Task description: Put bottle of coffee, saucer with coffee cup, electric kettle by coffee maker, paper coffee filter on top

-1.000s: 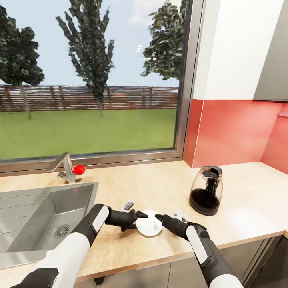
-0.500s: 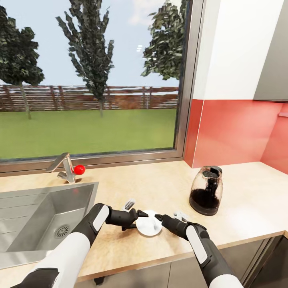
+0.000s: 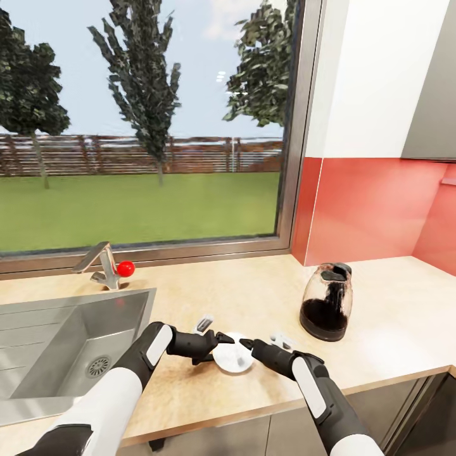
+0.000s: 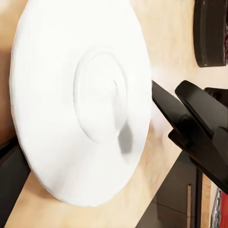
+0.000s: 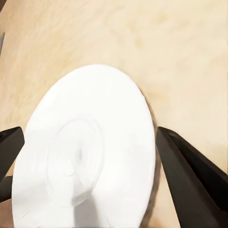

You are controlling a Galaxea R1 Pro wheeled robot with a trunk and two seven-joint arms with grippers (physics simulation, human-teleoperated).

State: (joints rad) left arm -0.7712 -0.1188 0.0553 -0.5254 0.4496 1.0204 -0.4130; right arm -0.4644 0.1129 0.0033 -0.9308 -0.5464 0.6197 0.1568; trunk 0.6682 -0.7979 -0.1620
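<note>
The saucer (image 3: 231,356), a small flat white plate, lies on the kitchen countertop (image 3: 253,291) near its front edge. My left gripper (image 3: 225,339) reaches it from the left, its tip at the plate's rim. The left wrist view has the saucer (image 4: 80,104) very close, with one dark finger (image 4: 9,180) at its edge, and its grip is unclear. My right gripper (image 3: 246,345) comes from the right and is open, its fingers (image 5: 190,175) spread either side of the saucer (image 5: 85,156). The electric kettle (image 3: 326,304) stands upright to the right, apart from both arms.
A steel sink (image 3: 63,342) is set into the counter at the left, with a faucet (image 3: 101,263) and red knob (image 3: 125,268) behind it. A large window runs along the back. A red backsplash (image 3: 367,209) closes the corner at right.
My right gripper has edged left, closer against the saucer's rim, and the saucer has shifted slightly left with it. The left arm and the kettle have stayed put.
</note>
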